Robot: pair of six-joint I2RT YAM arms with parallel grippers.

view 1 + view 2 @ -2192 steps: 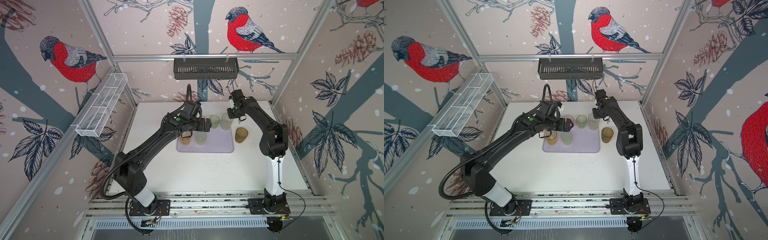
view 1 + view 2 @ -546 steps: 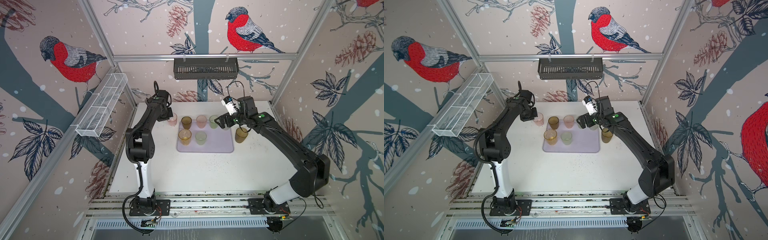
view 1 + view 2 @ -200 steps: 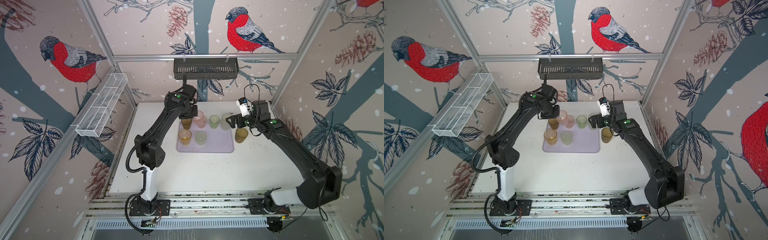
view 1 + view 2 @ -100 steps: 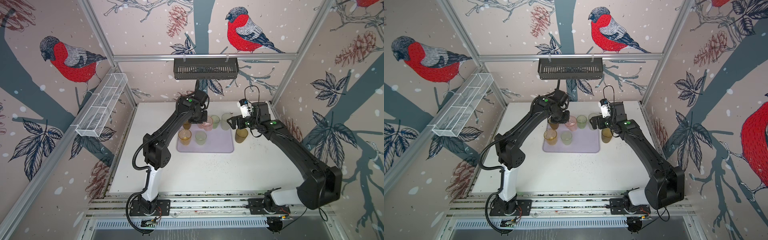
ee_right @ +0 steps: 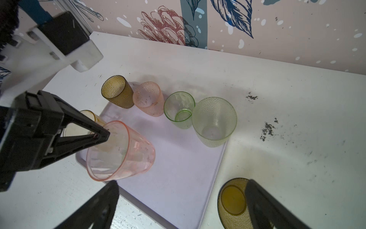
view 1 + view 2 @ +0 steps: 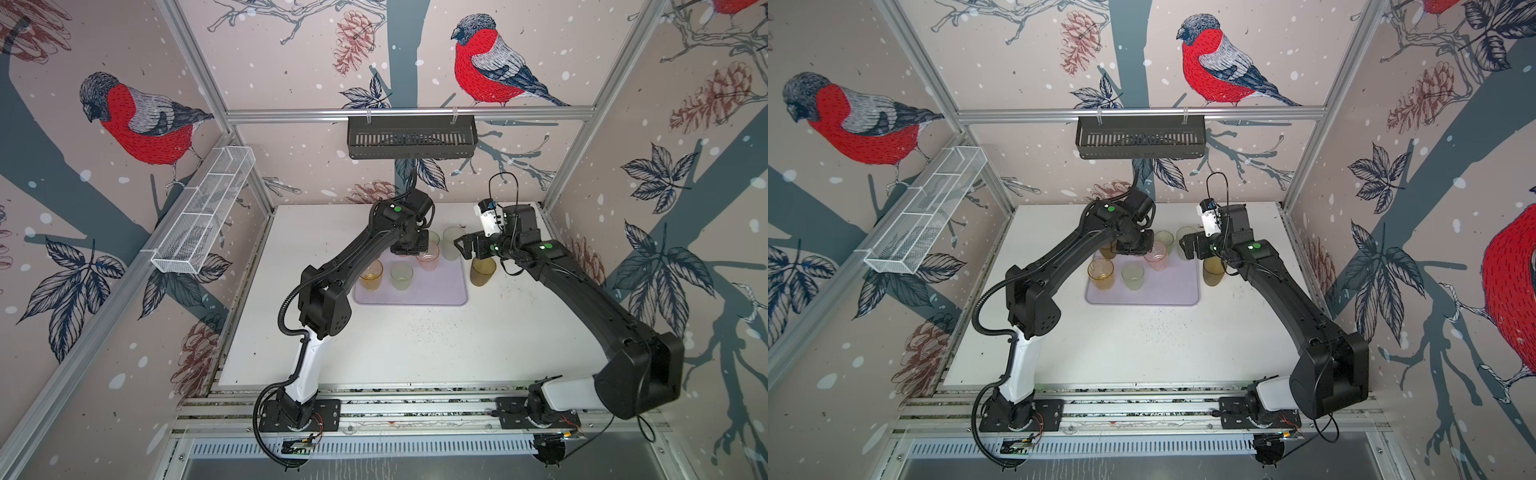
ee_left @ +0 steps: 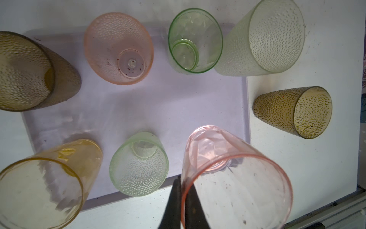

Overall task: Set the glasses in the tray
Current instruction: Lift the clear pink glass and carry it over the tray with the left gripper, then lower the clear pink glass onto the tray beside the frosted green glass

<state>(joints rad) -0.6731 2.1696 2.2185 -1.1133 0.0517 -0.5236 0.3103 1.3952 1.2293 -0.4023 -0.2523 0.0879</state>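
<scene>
Pink, smooth-walled plastic is what the left tool [image 7: 181,200] is clamped on: it pinches the rim of a pink glass [image 7: 235,176] and holds it mouth-up over the lilac tray [image 6: 440,291], toward the tray's near right part. Below it, the tray's right half is bare, so the coming move is, I judge, straight down onto that free patch.

On the tray's left side an amber glass [image 6: 371,274] and a frosted green glass [image 6: 402,277] stand at the near edge. Along the far edge stand a brown glass [image 5: 116,92], a dimpled pink glass [image 5: 149,99], a bright green glass [image 5: 179,110] and a tall pale green glass [image 5: 214,121] at the far right corner.

The right tool [image 5: 182,204] has its jaws wide apart and empty, beside the tall amber glass [image 6: 483,272], which stands on the tabletop [image 6: 415,345] just off the tray's right edge; this arm is the nearer to it.
</scene>
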